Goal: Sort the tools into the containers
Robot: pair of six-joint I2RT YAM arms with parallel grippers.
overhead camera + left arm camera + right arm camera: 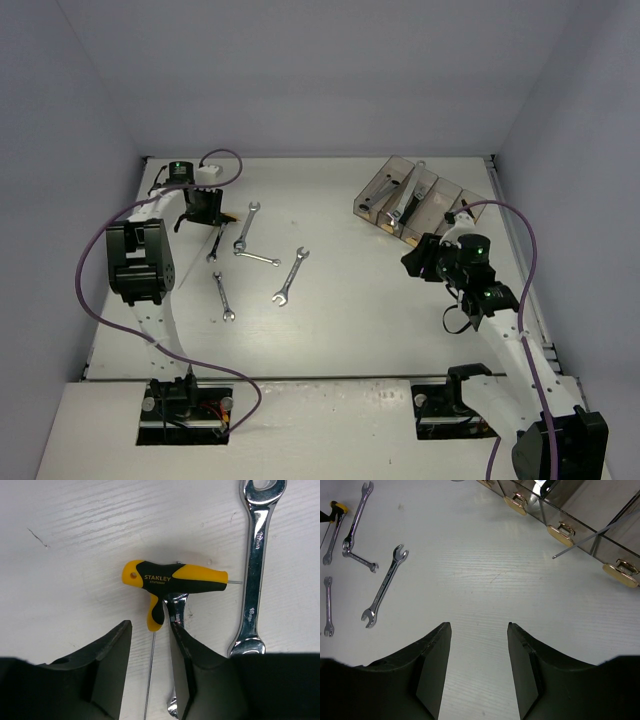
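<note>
- Top view, upper left of the frame: left gripper pointed down, low over a small cluster of tools on the white counter.
- Right of it, scattered flat across the left-centre: long wrench, short wrench, angled wrench and lower wrench, all well apart from the containers.
- Upper right: those containers, joined in a slanted row, with a propped wrench sticking out of one of the middle bins.
- Just below the row: right gripper, aimed toward the frame's left.
- Left wrist view, centre: yellow-and-black driver with a T-shaped grip, flat on the counter, thin shaft running down between the jaws.
- Jaws spread, one on either side of the shaft, a gap visible on both sides; nothing pinched.
- Beneath the driver's grip: tucked wrench, its shank passing under the right-hand jaw; at the right edge, marked wrench lying lengthwise up the frame.
- Right wrist view, bottom: jaws spread wide over bare counter, holding nothing.
- Upper right: container ends with brass-coloured handles, a thin metal rod slanting across them.
- Far left: the loose wrenches and a bit of the yellow grip, well apart from this gripper.
</note>
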